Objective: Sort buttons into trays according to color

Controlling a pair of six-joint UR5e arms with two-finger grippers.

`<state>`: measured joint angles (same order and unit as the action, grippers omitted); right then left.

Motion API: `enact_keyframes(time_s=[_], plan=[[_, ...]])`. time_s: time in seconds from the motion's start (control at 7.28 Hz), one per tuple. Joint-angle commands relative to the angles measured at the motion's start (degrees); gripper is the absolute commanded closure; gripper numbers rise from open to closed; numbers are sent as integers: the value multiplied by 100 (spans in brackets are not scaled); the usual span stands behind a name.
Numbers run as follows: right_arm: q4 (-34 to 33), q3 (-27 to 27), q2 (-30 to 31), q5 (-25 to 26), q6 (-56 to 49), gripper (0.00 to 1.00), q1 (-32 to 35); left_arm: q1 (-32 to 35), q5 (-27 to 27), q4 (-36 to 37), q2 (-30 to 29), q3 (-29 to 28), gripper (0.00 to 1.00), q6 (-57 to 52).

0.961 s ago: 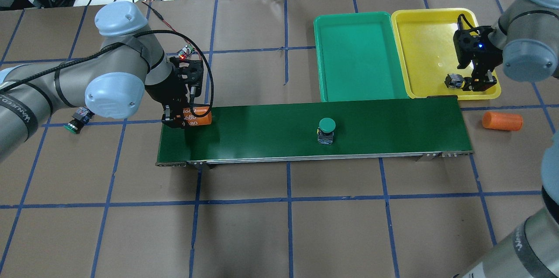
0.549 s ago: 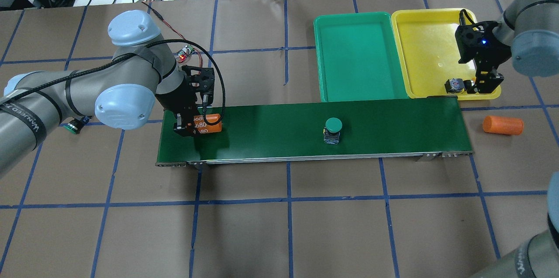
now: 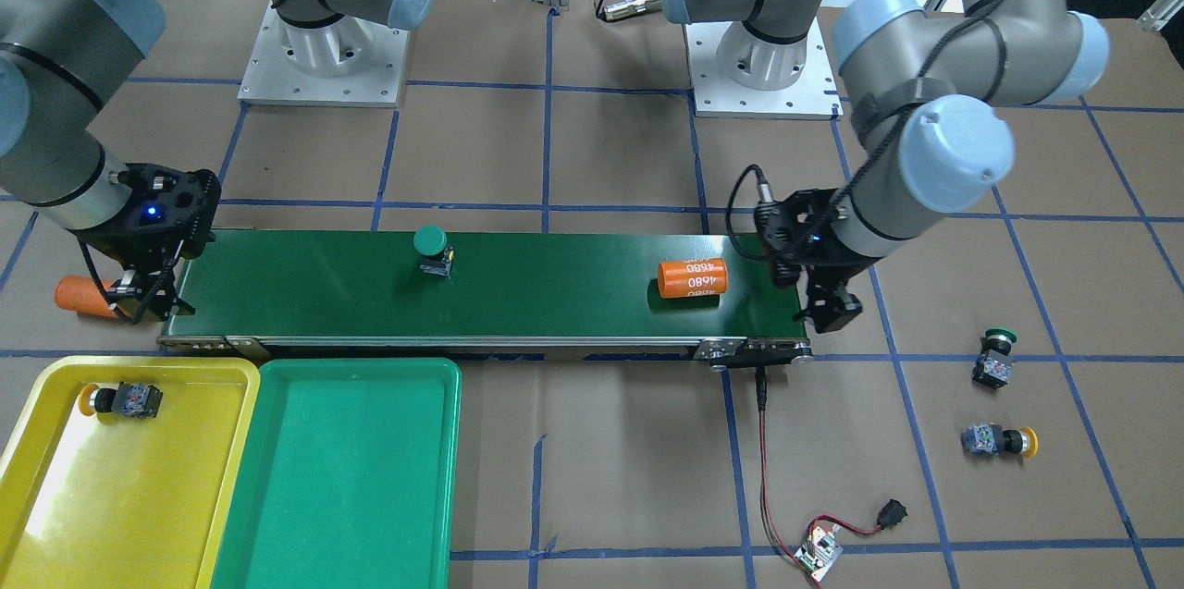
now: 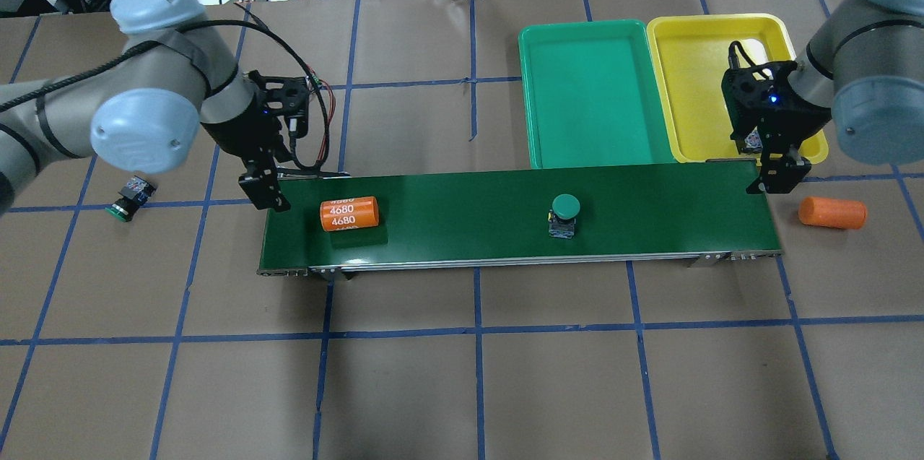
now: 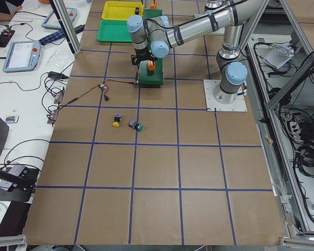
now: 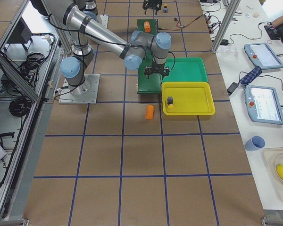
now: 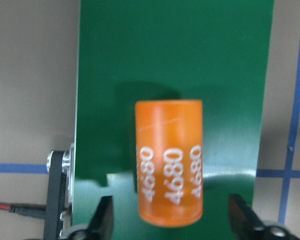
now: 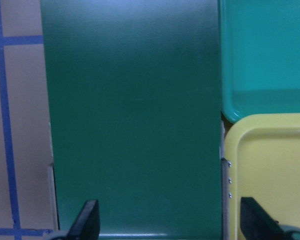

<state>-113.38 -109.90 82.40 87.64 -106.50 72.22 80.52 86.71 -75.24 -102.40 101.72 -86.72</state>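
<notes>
A green button [image 4: 564,211] stands upright mid-belt, also in the front view [image 3: 431,249]. A yellow button [image 3: 120,400] lies in the yellow tray [image 4: 700,63]. The green tray [image 4: 592,92] beside it holds nothing. A second green button [image 3: 994,358] and a second yellow button [image 3: 999,440] lie on the table past the belt's left end. My left gripper [image 4: 263,193] is open at the belt's left end, just behind an orange cylinder [image 7: 169,160]. My right gripper [image 4: 776,175] is open and empty over the belt's right end.
The dark-green conveyor belt [image 4: 469,229] runs across the middle, in front of both trays. One orange cylinder [image 4: 349,214] lies on its left part. Another [image 4: 831,211] lies on the table off its right end. A circuit board with red wires [image 3: 819,554] lies behind the belt's left end.
My left gripper let go of the orange cylinder on the belt and drew back left. The green button rode rightward. My right gripper moved from the yellow tray to the belt's right end.
</notes>
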Motion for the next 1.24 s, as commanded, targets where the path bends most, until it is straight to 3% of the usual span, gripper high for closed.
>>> enact_keyframes(time_s=[0.0, 0.14, 0.41, 0.69, 1.1], plan=[[9, -259, 136, 51, 181, 0, 273, -966, 39, 18, -331, -309, 0, -108], [9, -312, 145, 51, 487, 0, 405, -1029, 361, 479, -533, -363, 0, -82], [0, -339, 136, 95, 902, 0, 1001, -1737, 435, 1053, -1033, -599, 0, 540], [-8, -383, 179, 104, 1279, 0, 1170, -2188, 461, 1099, -1535, -915, 0, 1067], [-26, -391, 162, 130, 1702, 0, 1697, -2287, 470, 1152, -1792, -838, 0, 1516]])
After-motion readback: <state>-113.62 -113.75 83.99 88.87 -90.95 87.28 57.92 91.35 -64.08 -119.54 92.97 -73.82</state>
